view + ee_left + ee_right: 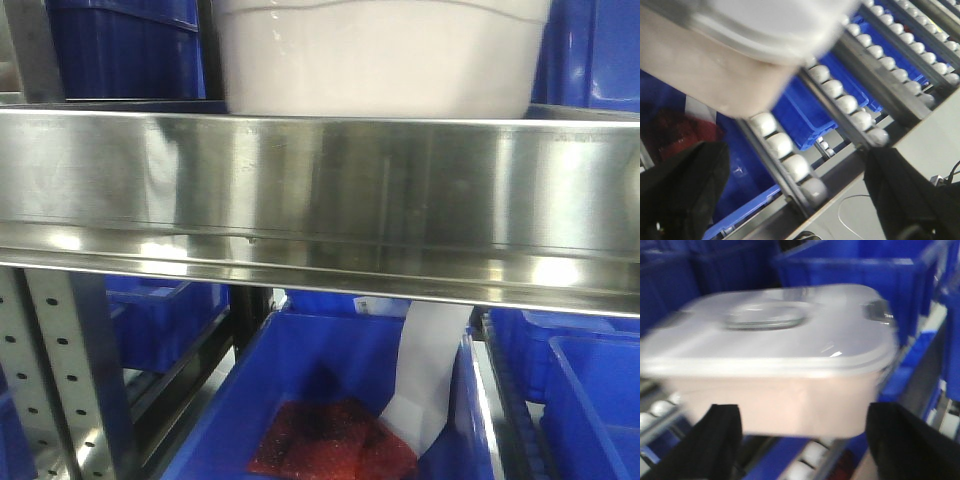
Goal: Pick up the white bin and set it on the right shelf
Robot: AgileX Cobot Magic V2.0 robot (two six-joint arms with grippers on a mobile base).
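Black fingers [725,440] of the right gripper [805,410] are being held wide apart at the bottom of the right wrist view, and nothing is being squeezed between them. Just past them, the white bin [790,390] is being shown from the side, and it is being covered by its shiny lid [765,340].

In the left wrist view, the fingers of the left gripper [795,150] are also being held wide apart, with nothing being gripped. Past them, one rounded corner of the bin is being held up, it seems, by rows of white rollers [847,102].

In the front view, the bin is being seen up on the right shelf [320,190], behind the tall shiny front lip, so the bottom of the bin is being hidden. Next to it, blue bins [120,50] are being stored. Below the shelf, red stuff [320,445] and a white strip [430,370] are being stored in another blue bin [300,360]. At the left, a metal post with holes [60,370] is being seen.
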